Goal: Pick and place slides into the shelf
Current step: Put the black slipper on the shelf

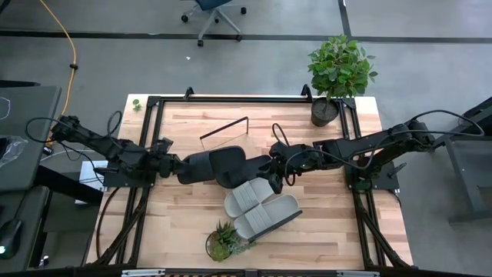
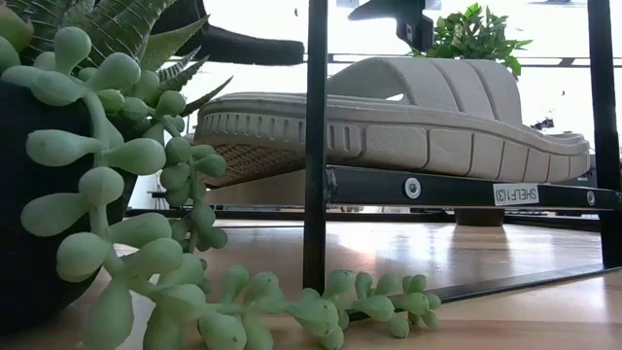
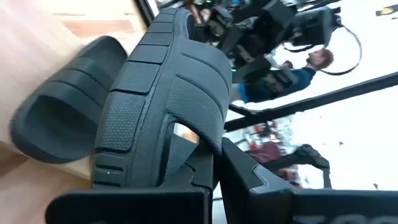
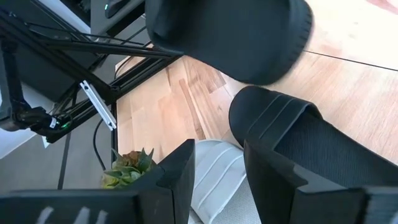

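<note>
Both arms meet over the table's middle. My left gripper (image 1: 178, 168) (image 3: 217, 158) is shut on one black slide (image 1: 202, 166) (image 3: 168, 93). The second black slide (image 1: 237, 168) (image 4: 305, 146) lies right beside it, between the two grippers. My right gripper (image 1: 278, 180) (image 4: 217, 158) is open at that slide's right end, one finger against or beside its strap. Two light grey slides (image 1: 246, 196) (image 1: 269, 215) sit side by side nearer the front, soles down on the shelf (image 2: 457, 190). A thin black rod frame (image 1: 224, 129) stands farther back. My left gripper has the black slide pinched between its two fingers at the edge of the ridged strap, coming level from the table's left. The slide reaches away from the fingers toward the right arm. It is held clear of the table. My right gripper's finger (image 4: 273, 177) stands next to the second black slide's strap (image 4: 292, 134); I cannot tell whether it touches.
A potted plant (image 1: 336, 73) stands at the table's far right corner. A succulent pot (image 1: 223, 240) (image 2: 117, 146) sits at the near edge, close to the grey slides. Black frame rails run along the table's sides. A person (image 3: 311, 62) shows beyond the table.
</note>
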### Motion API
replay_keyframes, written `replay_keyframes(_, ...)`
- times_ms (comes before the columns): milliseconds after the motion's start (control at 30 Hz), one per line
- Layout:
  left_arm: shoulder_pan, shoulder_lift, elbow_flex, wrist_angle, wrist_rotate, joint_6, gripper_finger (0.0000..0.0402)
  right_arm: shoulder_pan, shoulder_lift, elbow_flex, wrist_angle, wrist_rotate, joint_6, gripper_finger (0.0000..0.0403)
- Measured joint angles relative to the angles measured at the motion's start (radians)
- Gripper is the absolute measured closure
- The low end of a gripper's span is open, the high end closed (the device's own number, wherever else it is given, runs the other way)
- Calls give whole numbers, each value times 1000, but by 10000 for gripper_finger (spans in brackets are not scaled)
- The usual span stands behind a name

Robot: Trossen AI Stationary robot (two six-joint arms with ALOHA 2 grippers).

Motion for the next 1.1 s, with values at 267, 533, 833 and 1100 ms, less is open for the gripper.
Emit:
replay_keyframes(267, 5, 108, 0, 56, -33, -8, 401, 1, 0, 0, 0, -8, -15, 273)
replay_keyframes(533, 186, 142, 0, 92, 40, 44, 401, 1, 0, 0, 0, -26, -41, 273)
replay_keyframes(833, 350, 236, 0, 126, 234, 61, 401, 1, 0, 0, -1, -41, -61, 273)
replay_keyframes(1100, 403, 414, -1, 331, 284, 77, 401, 1, 0, 0, -2, -46, -79, 273)
